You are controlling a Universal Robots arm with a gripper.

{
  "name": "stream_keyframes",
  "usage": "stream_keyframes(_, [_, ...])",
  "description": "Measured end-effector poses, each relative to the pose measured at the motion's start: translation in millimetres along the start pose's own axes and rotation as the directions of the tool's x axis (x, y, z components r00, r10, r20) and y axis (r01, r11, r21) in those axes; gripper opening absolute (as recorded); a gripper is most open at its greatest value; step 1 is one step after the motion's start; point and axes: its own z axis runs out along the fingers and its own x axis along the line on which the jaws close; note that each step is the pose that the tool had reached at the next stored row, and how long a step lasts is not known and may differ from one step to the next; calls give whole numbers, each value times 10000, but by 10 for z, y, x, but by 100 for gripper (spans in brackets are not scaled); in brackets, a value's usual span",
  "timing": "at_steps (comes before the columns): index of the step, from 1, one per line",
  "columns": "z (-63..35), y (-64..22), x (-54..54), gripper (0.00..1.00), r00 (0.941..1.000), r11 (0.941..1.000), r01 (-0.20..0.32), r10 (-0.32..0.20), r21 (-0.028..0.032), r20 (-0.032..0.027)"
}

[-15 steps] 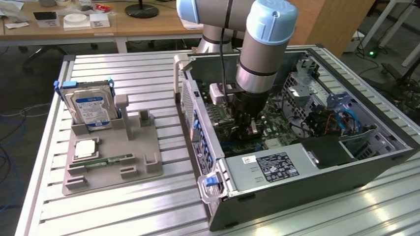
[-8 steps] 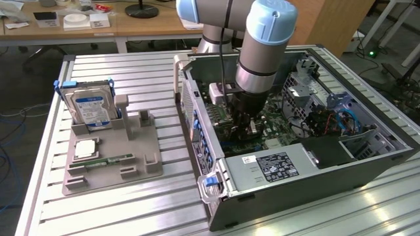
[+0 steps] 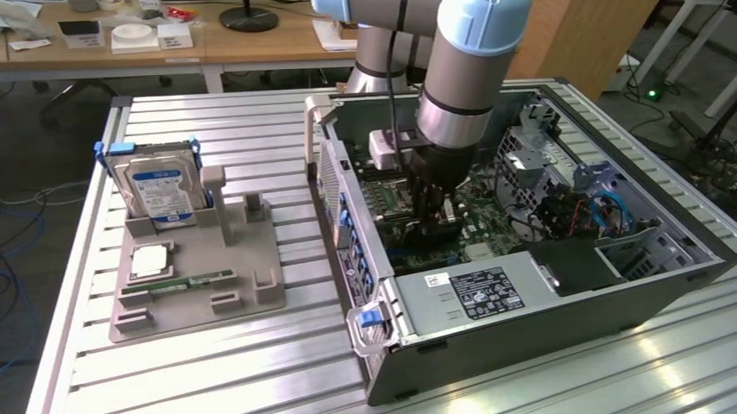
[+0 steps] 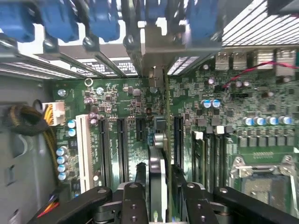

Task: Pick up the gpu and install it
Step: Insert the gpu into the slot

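1. The black 2-fingered gripper [image 4: 158, 196] was clenched on the gpu [image 4: 157, 172], a thin card seen edge-on in the wrist view, held upright between the fingers [image 4: 132, 198] with its silver metal end bracket [image 4: 154, 79] toward the case's rear wall.
2. The card stood over the green motherboard [image 4: 224, 135], among the long black expansion slots [image 4: 121, 144]; whether it was seated in one could not be told.
3. Close around it were a white slot [image 4: 84, 149], a white plug with yellow wires [image 4: 53, 112] and rows of blue-topped capacitors [image 4: 264, 121].
4. In the exterior view the gripper [image 3: 436, 226] reached down inside the open grey metal computer case [image 3: 519, 336], the silver-and-blue arm [image 3: 467, 86] above it.
5. On the exterior view's left, a grey plastic holder tray [image 3: 242, 259] carried a silver hard drive with a blue-white label [image 3: 161, 194] standing upright and a narrow green memory stick [image 3: 190, 282] lying flat.
6. Case and tray rested on a ribbed aluminium table [image 3: 230, 138]; wooden desks [image 3: 103, 52] stood behind.
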Motion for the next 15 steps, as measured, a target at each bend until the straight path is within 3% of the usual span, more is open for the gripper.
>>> stream_keyframes(10, [-398,-6,-1,35,10000,10000,-1,1,44,2])
stream_keyframes(15, [-401,-6,-1,33,10000,10000,0,0,50,4])
